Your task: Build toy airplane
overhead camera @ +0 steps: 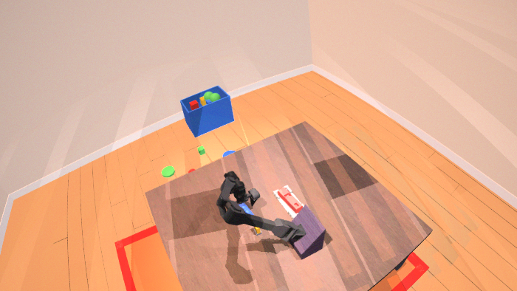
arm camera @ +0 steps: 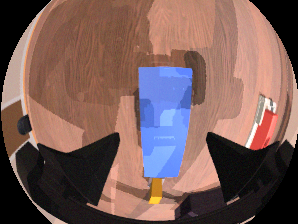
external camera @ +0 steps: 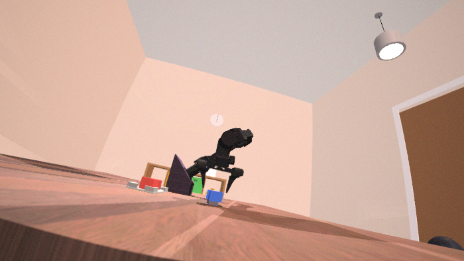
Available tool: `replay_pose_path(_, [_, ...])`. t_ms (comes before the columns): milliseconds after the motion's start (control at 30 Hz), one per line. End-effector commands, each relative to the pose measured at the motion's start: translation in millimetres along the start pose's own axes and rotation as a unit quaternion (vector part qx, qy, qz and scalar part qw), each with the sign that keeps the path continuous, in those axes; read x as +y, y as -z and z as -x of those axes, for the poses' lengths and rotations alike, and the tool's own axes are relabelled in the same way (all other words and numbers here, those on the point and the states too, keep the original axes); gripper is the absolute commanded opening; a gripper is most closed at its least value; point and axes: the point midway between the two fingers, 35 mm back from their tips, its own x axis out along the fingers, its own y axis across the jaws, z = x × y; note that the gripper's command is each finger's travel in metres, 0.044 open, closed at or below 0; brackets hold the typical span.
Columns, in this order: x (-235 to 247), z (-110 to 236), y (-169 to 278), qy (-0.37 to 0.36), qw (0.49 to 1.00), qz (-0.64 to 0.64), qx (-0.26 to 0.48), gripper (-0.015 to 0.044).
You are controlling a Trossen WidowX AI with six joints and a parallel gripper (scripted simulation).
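The red fuselage (overhead camera: pixel 290 201) (external camera: pixel 150 183) (arm camera: pixel 265 131) lies in the white cradle (overhead camera: pixel 287 188) (external camera: pixel 151 189) (arm camera: pixel 261 109), apart from the gripper. The blue wing (overhead camera: pixel 245 209) (external camera: pixel 214 196) (arm camera: pixel 165 110) sits on a small grey support, partly hidden by the arm in the top view. The small yellow tail fin (overhead camera: pixel 257 230) (arm camera: pixel 156 191) stands beyond one end of the wing. My gripper (external camera: pixel 215 189) (arm camera: pixel 163 134) is open and empty, pointing down above the wing. In the wrist view its fingertips lie on either side of the wing, with a gap on each side.
A dark purple wedge block (overhead camera: pixel 315 229) (external camera: pixel 179 179) (arm camera: pixel 199 206) stands close to one end of the cradle, with the arm passing over part of it. A blue toy bin (overhead camera: pixel 212 122) stands on the floor beyond the table.
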Motion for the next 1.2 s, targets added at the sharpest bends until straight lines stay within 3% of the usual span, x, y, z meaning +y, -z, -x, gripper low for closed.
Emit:
replay_pose_path(0, [-0.5, -7.4, 0.6, -0.002, 1.000, -0.003, 0.001, 0.0440])
replay_pose_path(467, [0.2, -27.5, 1.4, -0.003, 1.000, -0.003, 0.001, 0.0440])
replay_pose_path(800, [0.2, -27.5, 1.4, -0.003, 1.000, -0.003, 0.001, 0.0177])
replay_pose_path(1000, [0.2, -27.5, 1.4, -0.003, 1.000, -0.003, 0.001, 0.0138])
replay_pose_path(1167, [0.5, -23.6, 1.0, -0.001, 1.000, -0.002, 0.001, 0.0006])
